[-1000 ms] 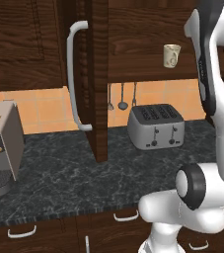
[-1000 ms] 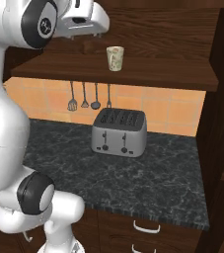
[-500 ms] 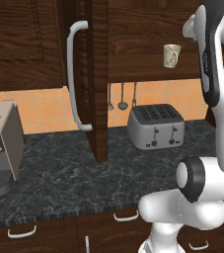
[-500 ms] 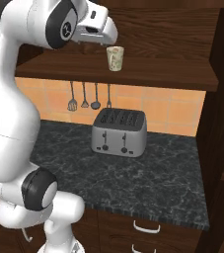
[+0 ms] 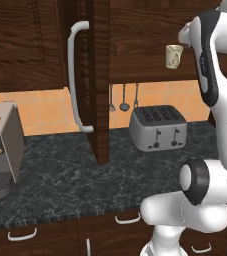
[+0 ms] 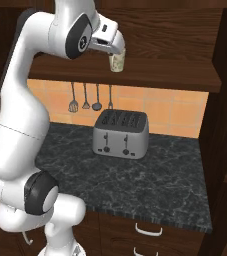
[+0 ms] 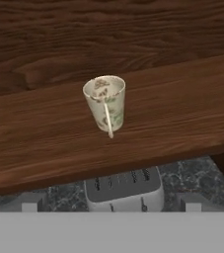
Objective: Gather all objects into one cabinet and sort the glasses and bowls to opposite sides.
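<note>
Pale speckled mug (image 7: 105, 105) stands upright on the open cabinet's wood shelf (image 7: 172, 123), apart from the back wall, w/ its thin handle facing the hand cam; also seen in left base view (image 5: 174, 55) and right base view (image 6: 117, 62). Gripper (image 6: 116, 46) hangs just above & in front of the mug, jaws spread wide w/ nothing between them, not touching it. Below the shelf, silver toaster (image 6: 121, 133) sits on the dark counter (image 6: 170, 185), utensils (image 6: 91, 97) hang on the orange tile behind, and the cabinet door w/ long curved handle (image 5: 75, 77) stands open at left.
</note>
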Motion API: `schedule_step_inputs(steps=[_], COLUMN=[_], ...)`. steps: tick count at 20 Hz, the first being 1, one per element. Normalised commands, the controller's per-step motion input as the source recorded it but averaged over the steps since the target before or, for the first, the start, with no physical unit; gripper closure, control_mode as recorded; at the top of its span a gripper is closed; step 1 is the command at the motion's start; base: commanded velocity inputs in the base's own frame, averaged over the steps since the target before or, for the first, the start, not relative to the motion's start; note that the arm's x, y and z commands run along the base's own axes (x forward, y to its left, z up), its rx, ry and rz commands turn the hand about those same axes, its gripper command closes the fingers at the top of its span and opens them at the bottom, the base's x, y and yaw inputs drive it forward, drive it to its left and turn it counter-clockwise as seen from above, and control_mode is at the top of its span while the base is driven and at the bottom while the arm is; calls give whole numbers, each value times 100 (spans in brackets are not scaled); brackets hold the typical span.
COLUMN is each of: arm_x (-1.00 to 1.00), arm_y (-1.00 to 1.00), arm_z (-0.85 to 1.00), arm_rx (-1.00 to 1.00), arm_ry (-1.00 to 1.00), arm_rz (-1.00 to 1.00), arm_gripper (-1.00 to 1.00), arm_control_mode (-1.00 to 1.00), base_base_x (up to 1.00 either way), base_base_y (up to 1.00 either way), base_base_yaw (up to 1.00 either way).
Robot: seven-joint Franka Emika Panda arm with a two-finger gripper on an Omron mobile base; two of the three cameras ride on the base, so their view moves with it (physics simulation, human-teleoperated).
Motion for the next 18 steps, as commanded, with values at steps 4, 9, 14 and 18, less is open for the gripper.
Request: schedule_step_inputs(steps=[4, 9, 14, 18], arm_x=[45, 53, 51, 31], arm_y=[0, 0, -10, -14], arm_z=[-23, -3, -5, -22], arm_rx=[0, 1, 0, 0], arm_ry=[0, 0, 0, 0], arm_rz=[-2, -1, 0, 0], arm_gripper=[-100, -100, -100, -100], arm_control_mode=[-100, -100, -100, -100], base_base_x=[0, 0, 0, 0], base_base_y=[0, 0, 0, 0], base_base_yaw=[0, 0, 0, 0])
